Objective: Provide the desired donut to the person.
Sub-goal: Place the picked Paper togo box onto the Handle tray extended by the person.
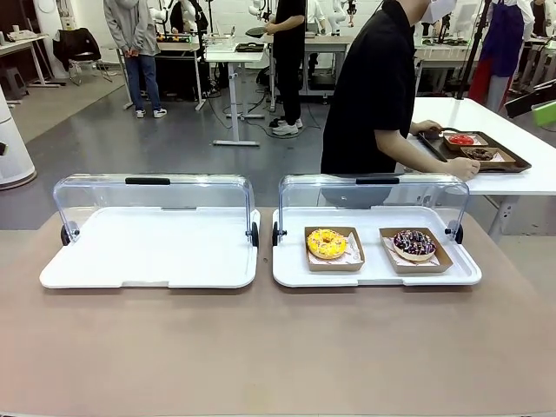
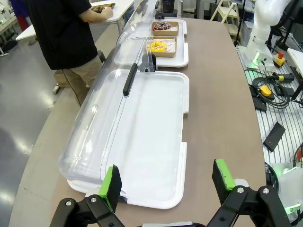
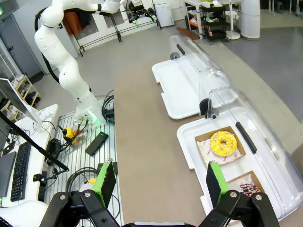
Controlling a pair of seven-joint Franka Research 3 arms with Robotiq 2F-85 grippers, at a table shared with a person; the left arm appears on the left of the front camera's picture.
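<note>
Both donuts lie closer to the right gripper, whose open fingers frame bare table, with the yellow donut beyond the right-hand finger; the left gripper, also open, sits far off.

Empty white tray under raised clear lid.

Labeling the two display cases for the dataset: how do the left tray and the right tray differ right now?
Contents: the left tray is bare; the right tray holds a yellow donut and a chocolate sprinkled donut, each in a brown cardboard box.
Position: the right tray sits nearer the person, who is turned toward a side table.
Shared: both are white, each with a clear domed lid with a black handle swung open to the far side.
</note>
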